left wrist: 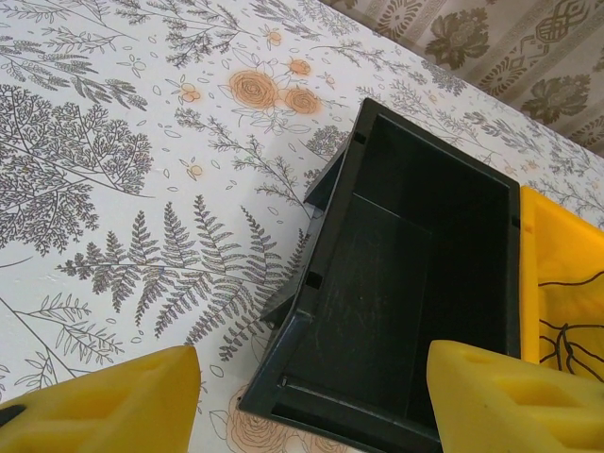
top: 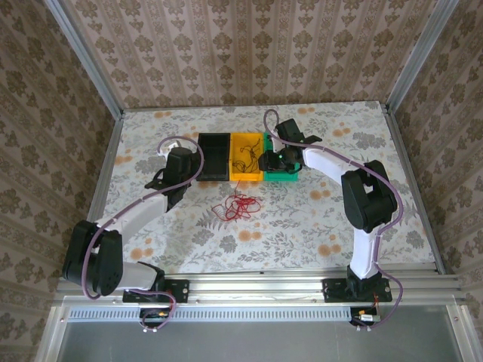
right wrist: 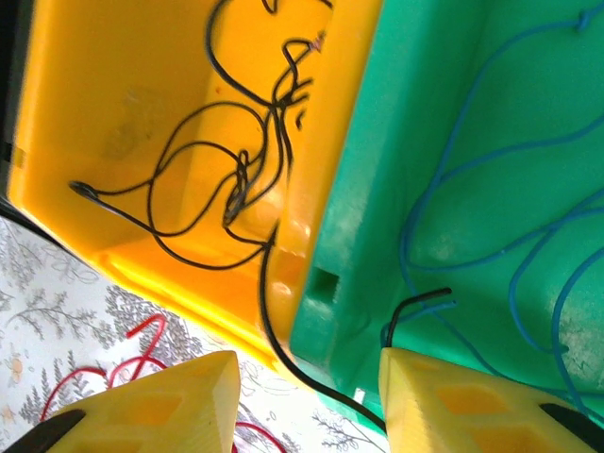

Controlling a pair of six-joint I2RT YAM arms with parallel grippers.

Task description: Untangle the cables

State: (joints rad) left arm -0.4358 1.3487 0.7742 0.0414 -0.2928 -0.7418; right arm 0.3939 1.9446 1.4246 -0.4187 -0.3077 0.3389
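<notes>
Currently the red cable [top: 238, 207] lies loose on the surface [left wrist: 142, 189] just near of the yellow bin [right wrist: 113, 75]. That bin holds the black cable [right wrist: 234, 193], while the blue cable [right wrist: 512, 283] sits in the green bin [right wrist: 396, 113] to its right. The left pincer [left wrist: 311, 406] hangs open over the black bin [left wrist: 415, 245], and the right pincer [right wrist: 307, 401] is open above the yellow-green seam.

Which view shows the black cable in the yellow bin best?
The right wrist view: the black cable lies looped in the yellow bin, close and sharp. The top external view shows a tiny dark squiggle; the left wrist view catches a few strands at its edge.
</notes>
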